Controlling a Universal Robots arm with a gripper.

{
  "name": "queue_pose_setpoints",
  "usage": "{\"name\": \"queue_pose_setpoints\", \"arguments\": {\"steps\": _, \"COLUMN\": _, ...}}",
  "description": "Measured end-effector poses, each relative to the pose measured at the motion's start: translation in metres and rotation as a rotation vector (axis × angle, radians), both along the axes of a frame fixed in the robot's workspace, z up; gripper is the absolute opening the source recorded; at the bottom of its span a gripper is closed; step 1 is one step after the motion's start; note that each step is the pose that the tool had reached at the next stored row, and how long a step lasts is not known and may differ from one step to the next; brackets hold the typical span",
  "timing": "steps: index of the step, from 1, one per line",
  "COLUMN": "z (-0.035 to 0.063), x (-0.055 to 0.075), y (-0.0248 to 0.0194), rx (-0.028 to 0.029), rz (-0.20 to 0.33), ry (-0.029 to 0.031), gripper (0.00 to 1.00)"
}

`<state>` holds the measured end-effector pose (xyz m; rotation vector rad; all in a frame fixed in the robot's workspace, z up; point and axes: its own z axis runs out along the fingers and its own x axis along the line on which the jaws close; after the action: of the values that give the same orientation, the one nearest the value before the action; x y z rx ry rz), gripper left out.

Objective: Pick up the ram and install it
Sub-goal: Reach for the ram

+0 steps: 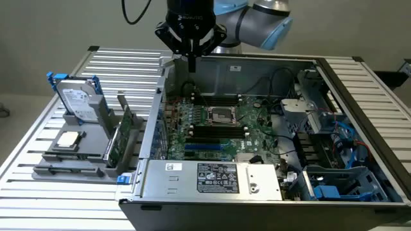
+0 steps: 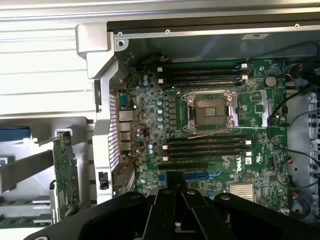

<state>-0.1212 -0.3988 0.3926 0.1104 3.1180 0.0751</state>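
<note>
step: I judge pickup not yet begun | gripper: my black two-finger gripper point(image 1: 191, 69) hangs shut and empty above the grey computer case point(image 1: 270, 72) | ram: presumably among the upright green circuit boards point(image 1: 119, 137) in the grey holder point(image 1: 77, 159) on the desk point(image 1: 38, 211), cannot tell which | requirement: gripper opened, squared to board edge

Table point(image 1: 38, 202) of ribbed, pale metal slats with a dull brushed look. Open computer case point(image 1: 257, 72) of matt grey sheet metal around a green motherboard point(image 1: 257, 130) with a slight sheen. Matt grey plastic holder point(image 1: 96, 139). Hard drive point(image 1: 77, 101) faced in bright metal, with a blue plastic bracket point(image 1: 57, 79). Matt black gripper point(image 1: 191, 67).
</note>
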Motion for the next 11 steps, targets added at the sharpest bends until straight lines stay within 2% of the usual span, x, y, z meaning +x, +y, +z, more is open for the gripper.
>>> {"name": "queue_pose_setpoints", "arguments": {"steps": 11, "z": 0.0, "x": 0.0, "y": 0.0, "rx": 0.0, "rz": 0.0, "ry": 0.0, "gripper": 0.11}}
